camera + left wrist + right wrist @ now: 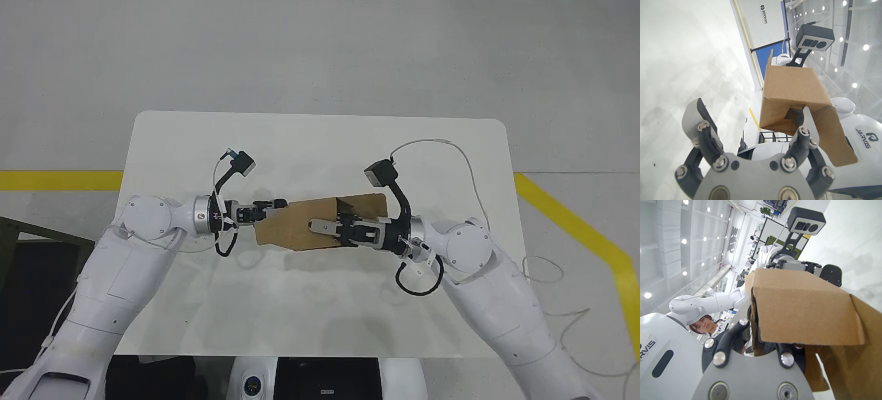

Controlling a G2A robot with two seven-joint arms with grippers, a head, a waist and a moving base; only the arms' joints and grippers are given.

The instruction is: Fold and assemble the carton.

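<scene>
The carton (310, 222) sat over the middle of the table (450, 150), a half-formed sleeve whose long axis ran straight from one of my arms to the other. My right gripper (338, 231) was clamped on the wall at its end. My left gripper (751, 108) stood spread wide at the opposite mouth, one fingertip (806, 113) just touching the loose flap.

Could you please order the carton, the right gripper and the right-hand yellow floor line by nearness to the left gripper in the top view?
From the left gripper:
1. Carton, at its fingertips.
2. Right gripper, at the carton's far half.
3. Yellow floor line, past the table on the right.
</scene>
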